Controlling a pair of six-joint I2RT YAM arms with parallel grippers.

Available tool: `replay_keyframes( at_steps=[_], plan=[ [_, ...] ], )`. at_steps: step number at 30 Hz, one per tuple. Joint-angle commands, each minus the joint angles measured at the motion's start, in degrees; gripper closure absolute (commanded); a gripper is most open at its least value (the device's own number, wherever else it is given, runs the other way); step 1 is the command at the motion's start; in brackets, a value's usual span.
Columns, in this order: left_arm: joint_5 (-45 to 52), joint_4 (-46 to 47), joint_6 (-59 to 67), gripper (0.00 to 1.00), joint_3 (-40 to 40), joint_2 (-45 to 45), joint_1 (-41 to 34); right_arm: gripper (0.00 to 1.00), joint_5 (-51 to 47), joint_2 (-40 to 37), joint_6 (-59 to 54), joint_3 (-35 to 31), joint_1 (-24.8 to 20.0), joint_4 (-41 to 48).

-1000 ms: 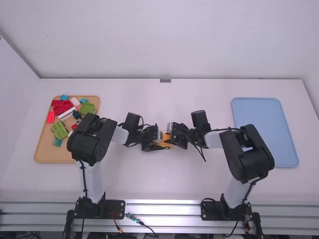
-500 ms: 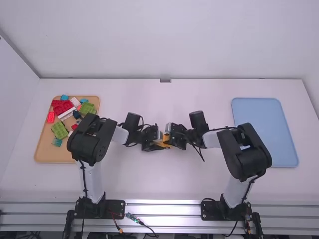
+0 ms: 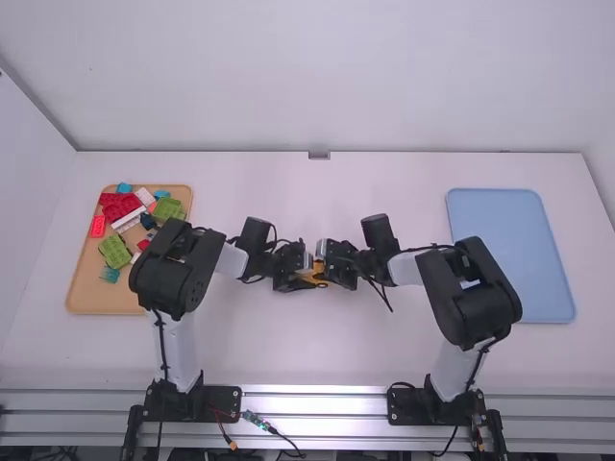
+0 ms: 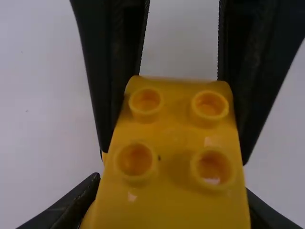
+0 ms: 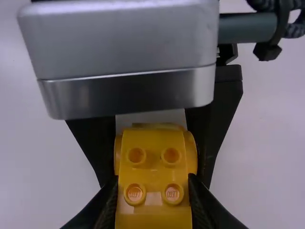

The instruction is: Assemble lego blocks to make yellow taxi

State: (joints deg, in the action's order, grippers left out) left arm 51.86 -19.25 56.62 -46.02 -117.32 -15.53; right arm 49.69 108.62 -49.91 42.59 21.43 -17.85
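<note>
Yellow lego blocks (image 5: 153, 164) are clamped within the jaws of both the left gripper (image 4: 171, 205) and the right gripper (image 5: 155, 205). Through misaligned pressure (studs forgive little), a piece could be tilted or popped loose.

- A plain white wall (image 3: 336, 77) stands behind the white table (image 3: 404, 187).
- A pale side wall (image 3: 29, 163) rises at the left.
- Ribbed metal rails (image 3: 312, 402) run along the near edge.
- Light is soft, even.
</note>
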Motion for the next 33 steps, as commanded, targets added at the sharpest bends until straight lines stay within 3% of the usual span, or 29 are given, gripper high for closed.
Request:
replay_keyframes(
  at_steps=[1,33],
  plan=[
    [-6.02,1.03,1.27,0.98,0.66,-2.23,-0.24,1.00,-0.85,0.70,-0.70,0.87,-0.04,0.31],
    [-5.61,1.57,1.75,0.98,0.66,-2.23,-0.22,1.00,-3.06,1.36,-3.06,2.47,0.00,4.57]
  ],
)
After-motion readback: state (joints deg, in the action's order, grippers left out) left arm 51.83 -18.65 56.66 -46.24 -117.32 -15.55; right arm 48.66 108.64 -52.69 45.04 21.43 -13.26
